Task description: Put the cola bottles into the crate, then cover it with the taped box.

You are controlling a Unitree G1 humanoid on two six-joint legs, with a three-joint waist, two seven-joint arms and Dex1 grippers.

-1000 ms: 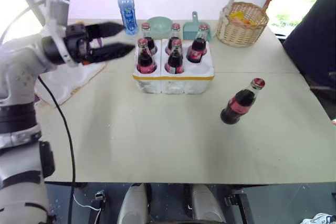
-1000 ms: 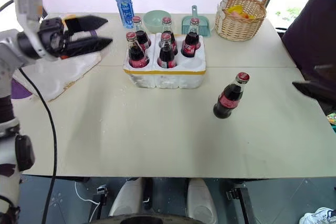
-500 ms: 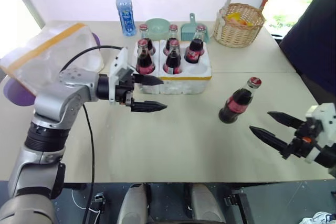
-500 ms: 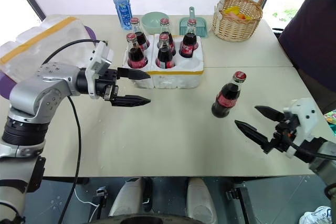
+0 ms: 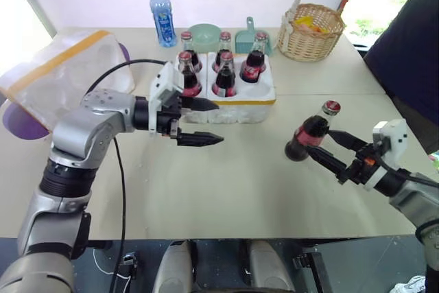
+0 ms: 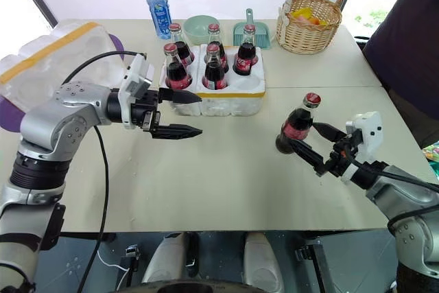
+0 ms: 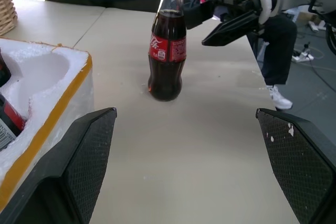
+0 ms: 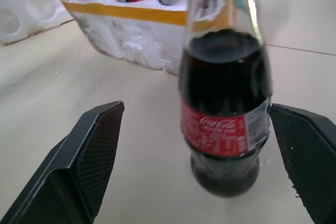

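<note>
Several cola bottles (image 5: pixel 225 77) stand in the white crate (image 5: pixel 226 109); its front right well (image 5: pixel 258 90) is empty. One more cola bottle (image 5: pixel 307 136) stands upright on the table to the crate's right. My right gripper (image 5: pixel 319 143) is open, a finger on either side of that bottle's lower body, not touching; in the right wrist view the bottle (image 8: pixel 226 103) stands between the fingers. My left gripper (image 5: pixel 219 123) is open and empty, level, just in front of the crate's front left corner. The taped box (image 5: pixel 58 73) lies at the table's left.
Behind the crate stand a blue-capped water bottle (image 5: pixel 160 12), a green bowl (image 5: pixel 207 33) and a teal dustpan (image 5: pixel 248 36). A wicker basket (image 5: pixel 317 29) is at the back right. A person in dark clothing (image 5: pixel 411 53) stands at the right edge.
My left gripper came down and rightward to the crate's front. My right gripper came into view and moved left up to the loose bottle, fingers now either side of it.
</note>
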